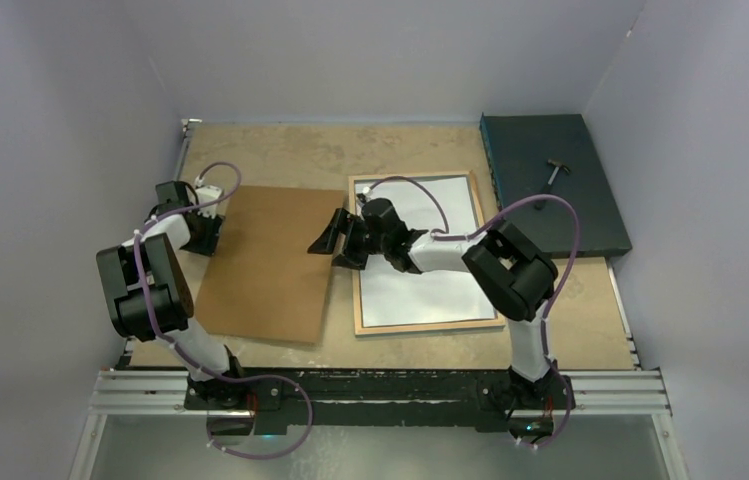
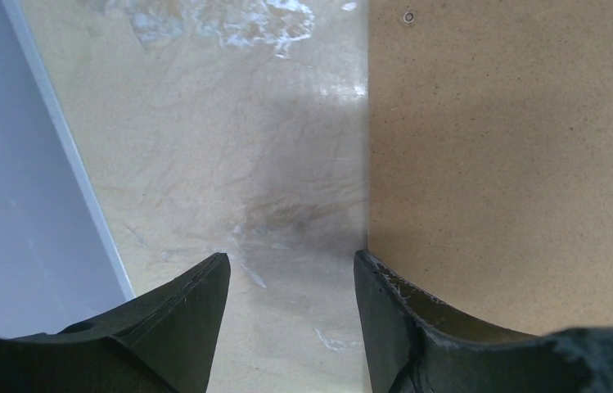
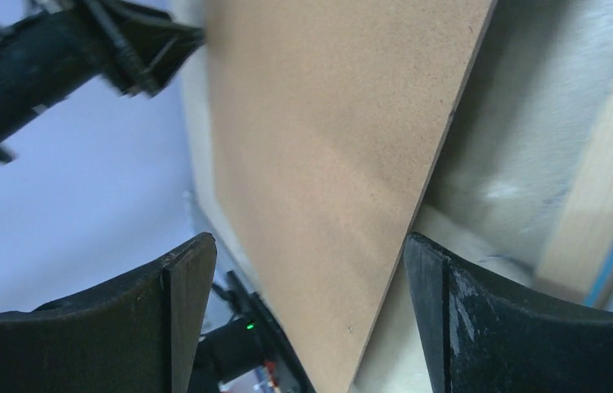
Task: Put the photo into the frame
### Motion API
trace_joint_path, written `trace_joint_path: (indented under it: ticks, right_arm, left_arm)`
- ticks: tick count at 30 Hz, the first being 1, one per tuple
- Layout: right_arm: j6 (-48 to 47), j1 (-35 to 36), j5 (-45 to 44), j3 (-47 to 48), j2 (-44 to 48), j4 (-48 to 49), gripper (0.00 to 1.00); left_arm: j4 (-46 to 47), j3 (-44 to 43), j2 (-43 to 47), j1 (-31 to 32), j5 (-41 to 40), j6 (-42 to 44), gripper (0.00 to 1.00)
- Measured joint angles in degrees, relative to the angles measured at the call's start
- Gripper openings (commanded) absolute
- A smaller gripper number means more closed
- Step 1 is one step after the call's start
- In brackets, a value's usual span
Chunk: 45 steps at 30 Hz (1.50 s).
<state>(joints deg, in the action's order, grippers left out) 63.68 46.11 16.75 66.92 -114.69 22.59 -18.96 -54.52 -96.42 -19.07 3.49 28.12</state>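
The frame (image 1: 430,326) lies back up right of centre, its pale wood rim showing. The photo (image 1: 420,290) lies white back up inside that rim; the right arm covers part of it. My right gripper (image 1: 335,240) is open and empty, low over the gap between the frame's left edge and the brown backing board (image 1: 270,260). In the right wrist view the open gripper (image 3: 309,241) spans the board's edge (image 3: 327,164), with the frame's wood rim (image 3: 606,188) to the right. My left gripper (image 1: 212,232) is open and empty at the board's left edge (image 2: 516,164).
A dark teal slab (image 1: 550,180) with a small hammer (image 1: 555,172) lies at the back right. Grey walls close in the table on the left, back and right. The left arm (image 3: 41,57) shows in the right wrist view.
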Motion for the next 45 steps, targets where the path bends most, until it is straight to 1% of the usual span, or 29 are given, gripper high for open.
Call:
trace_joint_path:
  ticks: [3,6,10,13,16,18,19,20,21,22,23,25,27,29,33,35,40,45]
  right_arm:
    - [2.6,0.0,2.6,-3.3,1.5,8.0,0.84]
    - [3.9,0.0,3.8,-4.0,2.7,15.2,0.83]
    - [6.3,1.1,5.8,-3.9,3.0,25.7,0.82]
    - [8.0,1.7,7.1,-3.9,2.7,30.8,0.77]
    - [8.4,1.9,7.3,-3.7,2.0,31.5,0.7]
    - [8.0,1.9,7.1,-3.6,1.9,29.9,0.6]
    - [7.4,1.9,6.8,-3.5,1.9,28.5,0.52]
    - [6.7,1.9,6.7,-3.3,1.9,26.7,0.42]
    - [6.1,1.9,6.5,-3.1,2.0,24.8,0.29]
    - [5.3,1.8,6.0,-2.8,2.3,22.5,0.17]
    - [4.5,1.8,5.3,-2.7,2.5,20.6,0.09]
    - [3.4,1.7,3.5,-1.8,3.3,14.2,0.01]
    - [2.8,1.5,1.8,-0.6,3.5,8.2,0.0]
    - [2.4,1.4,1.4,0.7,3.5,5.0,0.0]
    - [2.3,0.4,0.7,4.8,3.8,0.3,0.0]
    - [2.4,-0.9,0.8,6.2,4.0,-0.9,0.0]
    - [4.7,-7.8,0.7,8.0,5.1,-2.8,0.0]
    - [9.1,-15.1,0.9,8.1,6.5,-2.5,0.0]
  left_arm:
    - [1.2,0.2,-0.1,-0.1,-0.8,0.2,0.57]
    - [1.7,0.4,-0.1,-0.2,-0.9,0.2,0.56]
    - [1.1,0.4,0.0,0.3,2.5,-0.1,0.56]
    - [0.3,0.4,0.1,0.5,4.8,-0.2,0.56]
    - [-0.4,0.4,0.3,0.5,6.1,-0.5,0.55]
    - [-1.3,0.3,0.4,0.5,6.8,-0.5,0.55]
    - [-1.9,0.2,0.5,0.5,7.1,-0.5,0.56]
    - [-2.8,0.0,0.5,0.6,7.3,-0.6,0.57]
    - [-3.7,-0.3,0.5,0.6,7.4,-0.6,0.59]
    - [-5.2,-0.7,0.5,0.7,7.7,-0.7,0.63]
    - [-6.7,-1.1,0.5,0.8,8.0,-0.7,0.67]
    - [-9.6,-2.7,0.8,0.8,8.5,-0.7,0.72]
    - [-12.2,-5.0,2.0,0.8,9.8,-0.9,0.77]
    - [-14.8,-7.5,4.0,1.1,11.9,-0.9,0.8]
    - [-18.4,-11.7,11.0,2.6,15.6,0.9,0.82]
    - [-19.7,-12.9,15.9,4.9,16.4,3.0,0.83]
    - [-23.9,-14.6,27.1,13.1,21.0,10.3,0.83]
    - [-28.3,-13.4,36.3,16.4,23.5,18.9,0.81]
